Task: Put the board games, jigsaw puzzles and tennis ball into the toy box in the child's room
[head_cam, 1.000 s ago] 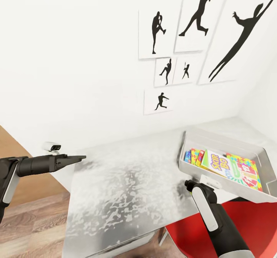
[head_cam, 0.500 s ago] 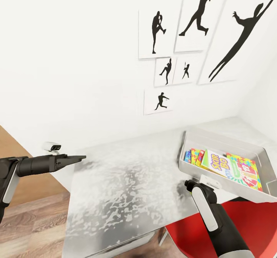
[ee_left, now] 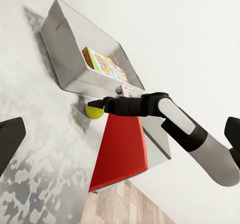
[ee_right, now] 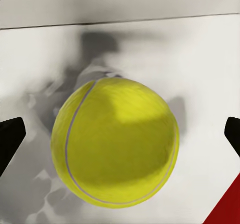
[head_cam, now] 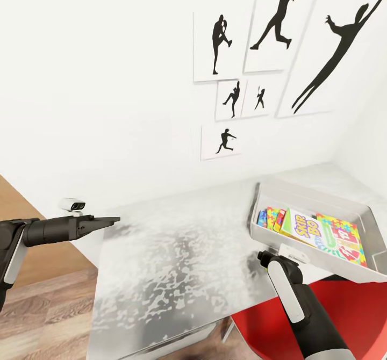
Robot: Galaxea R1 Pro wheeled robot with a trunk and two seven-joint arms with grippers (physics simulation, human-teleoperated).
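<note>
**Tennis ball on the counter, between open fingers beside the toy box**

Ball first: the yellow-green tennis ball (ee_right: 116,143) rests on the counter (head_cam: 177,252), its pale seam curving round one side. Being round, it has no long axis. The right pincer (ee_left: 100,105) is spread wide around it, with a dark fingertip on each side and neither one touching the felt. The left wrist view places the ball just beside the toy box's (head_cam: 301,198) near wall.

The toy box is a shallow grey bin at the right of the head view, with its long axis running from the centre toward the lower right. Inside, a pale green-edged board game (head_cam: 302,230) lies tilted, its orange lettering reading "SKIP BO". A yellow jigsaw puzzle (head_cam: 344,239) printed with many-coloured pieces sits next to it.

The left pincer (head_cam: 110,221) hangs at the counter's left edge, fingers wide apart and holding nothing.

The counter top is mottled light grey. A red chair (head_cam: 355,311) stands at the lower right and wood flooring (head_cam: 43,306) at the lower left. Posters (head_cam: 220,45) of black athlete silhouettes hang on the white wall.
</note>
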